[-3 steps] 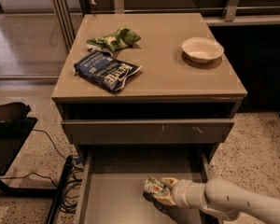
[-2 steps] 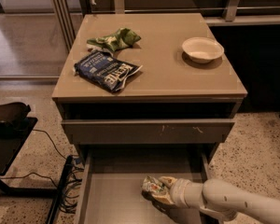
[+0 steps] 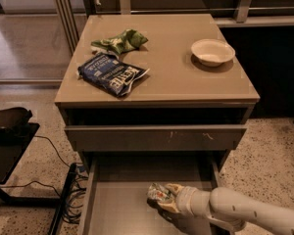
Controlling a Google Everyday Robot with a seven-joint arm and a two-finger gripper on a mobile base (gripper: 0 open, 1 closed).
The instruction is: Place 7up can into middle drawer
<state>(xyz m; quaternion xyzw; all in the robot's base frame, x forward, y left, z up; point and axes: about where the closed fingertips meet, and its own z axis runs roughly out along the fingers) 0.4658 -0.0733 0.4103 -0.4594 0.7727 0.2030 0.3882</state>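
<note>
I'm gripping the 7up can (image 3: 157, 194) in the pincer (image 3: 164, 200), fingers pinching it from both sides, down inside the pulled-out middle drawer (image 3: 118, 207), toward its right half. The can's sticking out left of the pincer tip, low over the drawer floor. Can't tell if it's touching the floor. Chip bag's (image 3: 112, 75) lying up on the table (image 3: 186, 87).

my one camera looked from above and in front of the cabinet (image 3: 186, 84), tilted steeply down toward its drawer fronts. it stood fairly near, so the cabinet filled most of the view. my gripper (image 3: 167, 200), clasped on the 7up can (image 3: 158, 194), sat by the bottom edge inside the open middle drawer (image 3: 117, 207), with my arm entering from the lower right.
</note>
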